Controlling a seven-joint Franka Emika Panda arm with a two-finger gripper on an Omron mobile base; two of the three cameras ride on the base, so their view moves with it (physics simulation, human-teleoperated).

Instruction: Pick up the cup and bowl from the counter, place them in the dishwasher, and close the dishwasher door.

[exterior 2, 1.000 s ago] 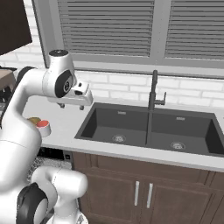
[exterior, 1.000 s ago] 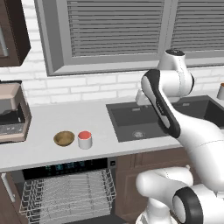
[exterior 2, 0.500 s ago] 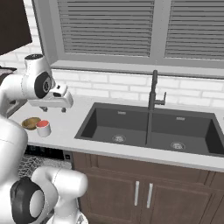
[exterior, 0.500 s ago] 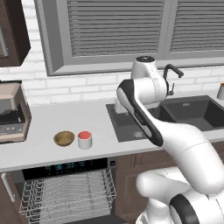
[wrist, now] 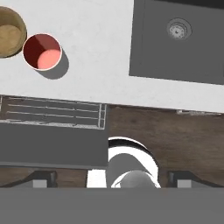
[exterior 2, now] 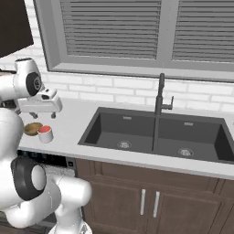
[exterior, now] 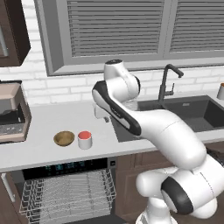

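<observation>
Two dishes: we see the short white cylindrical cup with the bright red top (exterior: 84,139) and the shallow golden-brown round bowl (exterior: 64,138) standing just beside each other on the counter, the bowl at the cup's nine o'clock in the left base view.
Counter: the long pale grey-white stone-like worktop slab (exterior: 48,118) carries both dishes near its front edge; in the hand view the cup (wrist: 42,52) sits at ten o'clock and the bowl (wrist: 10,33) is cut by the frame's left edge.
Claw: our two-finger gripper (exterior 2: 39,113) hangs above the counter with its fingers spread wide and nothing between them; the cup (exterior 2: 45,134) lies below it at six o'clock in the right base view, well apart from the fingertips.
Dishwasher: the dark grey built-in appliance with the black control strip and teal lights (exterior: 65,166) sits under the dishes, and its white wire rack (exterior: 68,193) is pulled out.
Dishwasher door: the flat dark grey front panel (wrist: 48,144) lies folded down and open, below the rack in the hand view.
Sink: the dark grey double basin (exterior 2: 155,135) lies at the cup's three o'clock, with a dark faucet (exterior 2: 160,94) behind it.
Coffee machine: a brown and black box (exterior: 13,113) stands at the counter's left end, at the bowl's ten o'clock.
</observation>
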